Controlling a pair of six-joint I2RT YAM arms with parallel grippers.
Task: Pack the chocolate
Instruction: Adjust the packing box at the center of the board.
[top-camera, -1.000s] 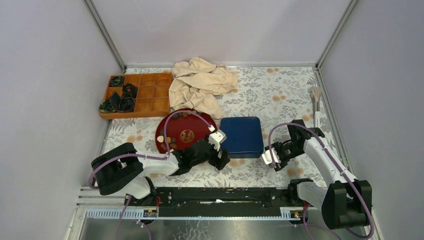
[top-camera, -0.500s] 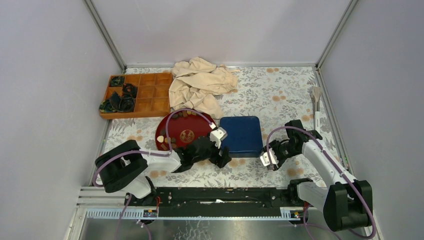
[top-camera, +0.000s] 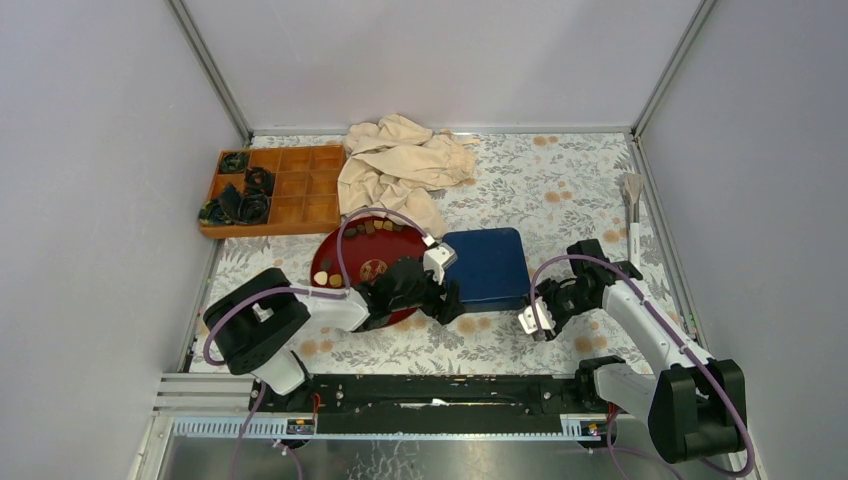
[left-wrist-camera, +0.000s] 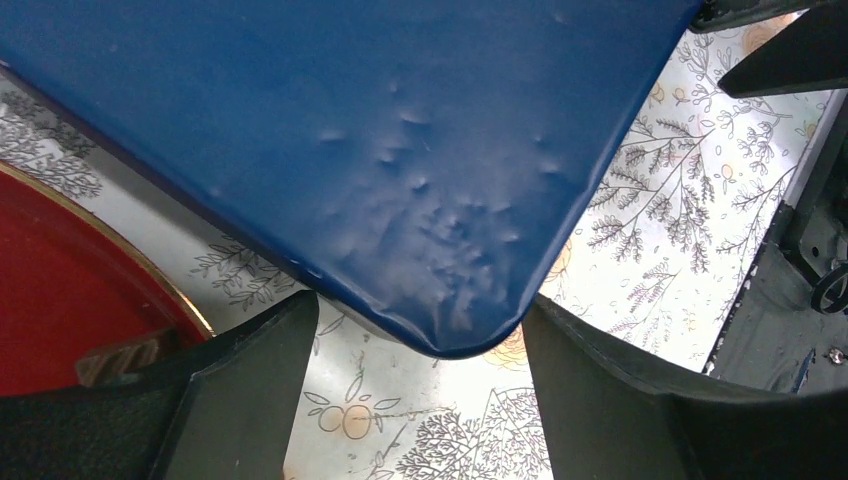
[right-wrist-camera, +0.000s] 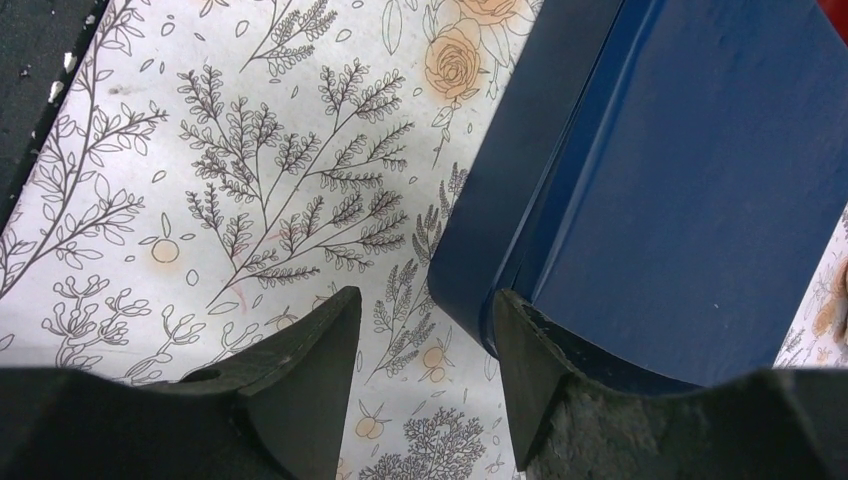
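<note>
Chocolate (top-camera: 375, 227): pieces on red plate (top-camera: 400, 248), just left of closed blue box (top-camera: 485, 265). Left gripper (left-wrist-camera: 417, 300): jaws wide, astride box's near-left corner. Right gripper (right-wrist-camera: 422, 300): jaws apart, at box's near-right corner.

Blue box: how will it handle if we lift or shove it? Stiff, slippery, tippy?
Likely stiff but thin-skinned: the blue box has small dents near its corner, so hard squeezing may mark it. Its smooth, slightly glossy faces could slip when gripped. Low and flat on the tablecloth, it should slide rather than tip.
</note>
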